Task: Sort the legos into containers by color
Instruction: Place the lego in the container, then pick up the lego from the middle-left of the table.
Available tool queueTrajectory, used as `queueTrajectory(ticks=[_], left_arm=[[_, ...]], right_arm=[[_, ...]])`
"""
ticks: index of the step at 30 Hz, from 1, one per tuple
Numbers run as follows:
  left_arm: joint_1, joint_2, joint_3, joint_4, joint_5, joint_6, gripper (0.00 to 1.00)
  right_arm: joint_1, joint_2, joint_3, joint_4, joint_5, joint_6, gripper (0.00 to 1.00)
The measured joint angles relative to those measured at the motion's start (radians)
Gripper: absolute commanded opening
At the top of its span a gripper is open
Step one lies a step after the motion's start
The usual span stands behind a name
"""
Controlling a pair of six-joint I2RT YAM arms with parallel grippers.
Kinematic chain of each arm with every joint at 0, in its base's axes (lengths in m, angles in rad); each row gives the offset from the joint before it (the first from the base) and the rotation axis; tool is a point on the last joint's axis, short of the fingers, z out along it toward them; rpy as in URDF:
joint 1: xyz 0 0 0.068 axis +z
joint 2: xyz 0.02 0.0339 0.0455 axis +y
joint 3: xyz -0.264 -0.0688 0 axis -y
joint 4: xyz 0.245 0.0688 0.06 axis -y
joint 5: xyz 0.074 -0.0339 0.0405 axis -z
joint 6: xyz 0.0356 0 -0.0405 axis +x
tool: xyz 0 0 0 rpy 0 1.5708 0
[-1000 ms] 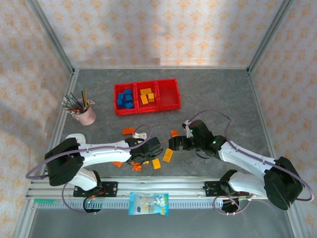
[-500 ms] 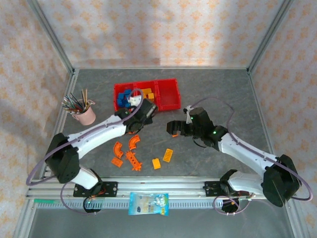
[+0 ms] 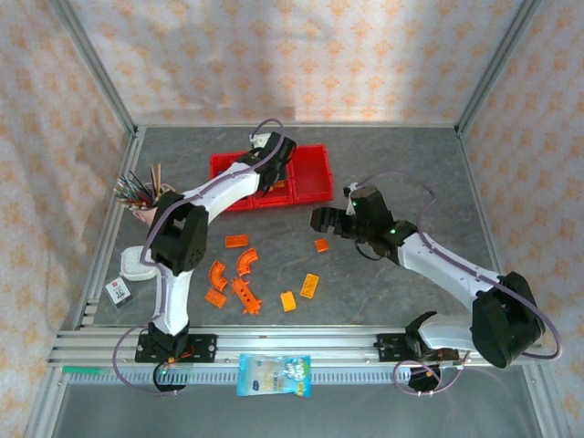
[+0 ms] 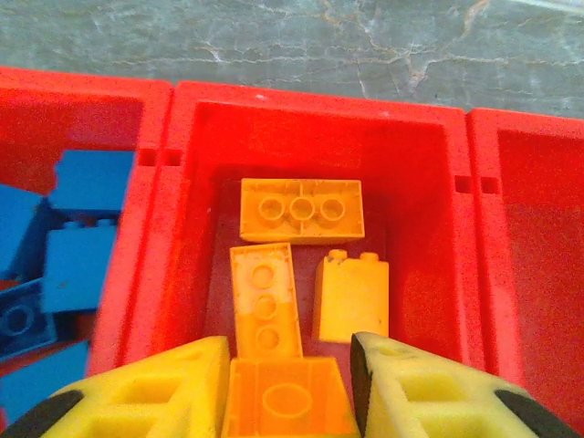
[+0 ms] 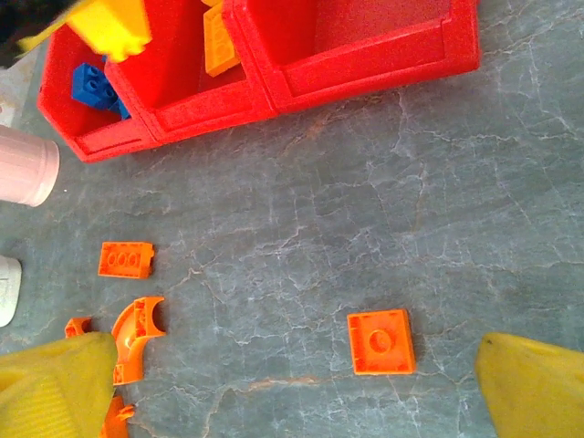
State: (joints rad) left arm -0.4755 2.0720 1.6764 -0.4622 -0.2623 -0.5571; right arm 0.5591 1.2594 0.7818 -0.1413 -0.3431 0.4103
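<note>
Grips yellow-orange brick (image 4: pixel 287 401) in left gripper (image 4: pixel 290 351) over middle red bin (image 4: pixel 315 96), three matching bricks (image 4: pixel 301 210) inside | spreads right gripper (image 5: pixel 292 365) wide above orange square plate (image 5: pixel 380 341); lying flat on grey table (image 5: pixel 456 228)

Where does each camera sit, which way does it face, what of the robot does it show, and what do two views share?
Top external: above and behind the arms, looking down on the table; both arms, left gripper above the containers, right gripper.
Left wrist: on the wrist, facing down into the middle container; yellow fingers holding a yellow-orange brick.
Right wrist: on the wrist, facing down and forward at table and containers; yellow fingers in bottom corners.
Shared: the square orange brick, in right wrist and top views.
</note>
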Motion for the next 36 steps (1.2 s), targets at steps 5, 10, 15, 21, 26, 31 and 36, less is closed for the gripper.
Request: queueTrajectory(ticks=[5,10,15,21,26,31,36], left_arm=[[0.000,0.038,0.006,-0.007,0.026,0.020,0.55],[0.000,0.020,0.004,-0.015,0.045,0.029,0.56],[0.000,-0.097,-0.074,-0.013,0.079,0.032,0.57],[-0.020,-0.308,-0.214,0.000,0.111,0.031,0.59],[-0.089,-0.452,-0.375,0.002,0.124,-0.001,0.61],[-0.187,-0.566,-0.537,-0.027,0.126,-0.089,0.62],[-0.313,-0.659,-0.664,-0.068,0.143,-0.220,0.62]], right_arm=[[0.000,0.018,0.011,0.003,0.000,-0.007,1.00],[-0.002,0.040,0.025,0.002,0.004,-0.021,1.00],[-0.004,0.042,0.039,-0.002,0.004,-0.033,1.00],[-0.001,0.040,0.048,-0.024,-0.007,-0.050,1.00],[0.001,0.016,0.042,-0.051,-0.042,-0.064,1.00],[0.003,-0.045,-0.019,-0.068,-0.073,-0.075,1.00],[0.013,-0.063,-0.090,-0.083,-0.117,-0.074,1.00]])
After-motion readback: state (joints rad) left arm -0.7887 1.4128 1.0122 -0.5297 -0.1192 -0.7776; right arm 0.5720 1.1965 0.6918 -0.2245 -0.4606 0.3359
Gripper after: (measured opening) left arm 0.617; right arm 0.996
